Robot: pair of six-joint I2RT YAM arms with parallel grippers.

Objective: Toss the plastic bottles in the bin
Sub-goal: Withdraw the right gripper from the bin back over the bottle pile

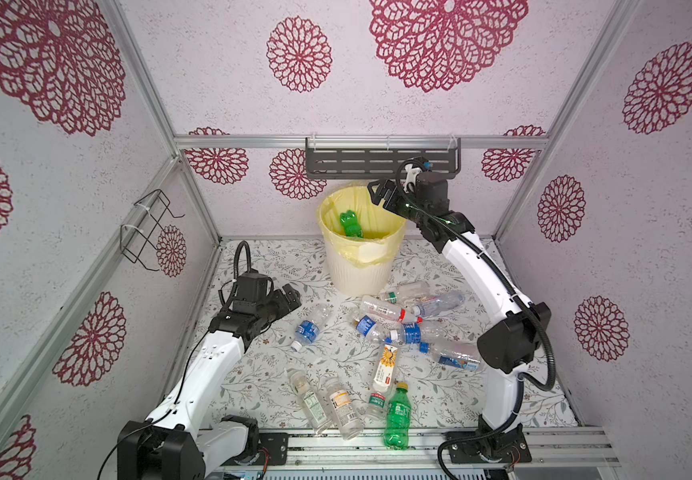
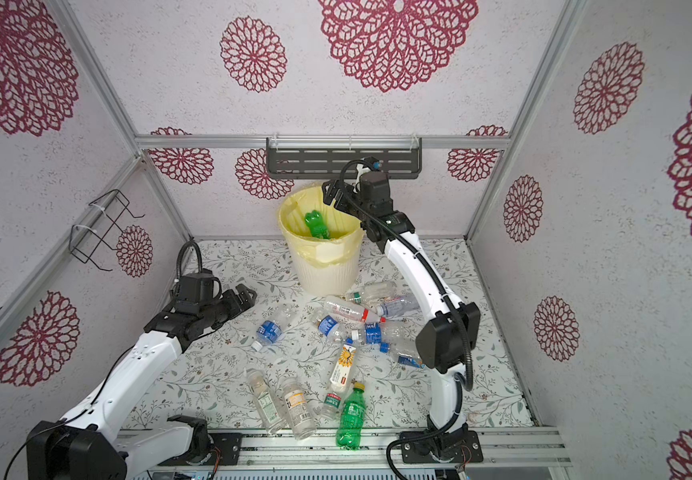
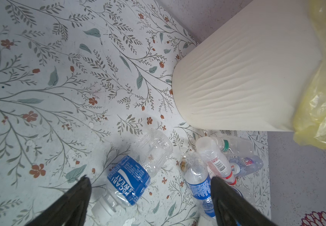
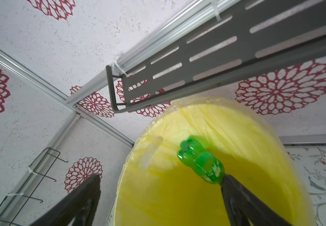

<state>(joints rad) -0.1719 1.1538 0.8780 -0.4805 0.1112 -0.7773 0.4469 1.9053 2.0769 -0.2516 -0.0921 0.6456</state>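
Note:
The cream ribbed bin [image 1: 356, 274] [image 2: 323, 276] [image 3: 246, 84] with its yellow liner [image 4: 158, 195] stands at the back. My right gripper [image 1: 379, 192] [image 2: 333, 192] [image 4: 161, 177] hangs open over its rim. A green bottle [image 1: 350, 225] [image 2: 316, 226] [image 4: 201, 162] lies slanted inside the bin, free of the fingers. My left gripper [image 1: 292, 299] [image 2: 246, 297] [image 3: 150, 179] is open and empty, low over the mat beside a blue-labelled bottle [image 1: 307, 328] [image 3: 130, 180]. Several clear bottles [image 1: 410, 320] lie in front of the bin. Another green bottle [image 1: 397, 415] lies near the front.
A dark slotted shelf [image 1: 381, 160] [image 4: 217, 54] is fixed to the back wall just above the bin and my right gripper. A black wire rack [image 1: 148, 228] hangs on the left wall. An aluminium rail [image 1: 419, 449] runs along the front edge.

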